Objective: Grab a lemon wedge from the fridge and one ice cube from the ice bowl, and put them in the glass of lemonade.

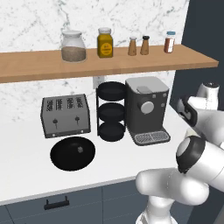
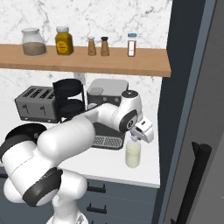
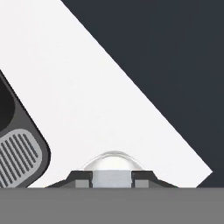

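I was working in a home kitchen: a toaster (image 1: 65, 116) and coffee machine (image 1: 146, 110) stood on the white surface (image 1: 26, 162) against a marble wall, spice jars (image 1: 105, 42) lined a wooden shelf (image 1: 109, 64), drawers sat below, and a tall dark fridge (image 2: 192, 109) flanked it.

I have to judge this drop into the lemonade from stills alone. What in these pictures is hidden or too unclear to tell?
- What the end effector holds: right base view, its fingers blur together over the glass of lemonade; hand view, a pale block sits between them, too indistinct to identify.
- Glass of lemonade: hand view, the gripper and the pale block hide most of it.
- Fridge interior: right base view, hidden by its dark side.
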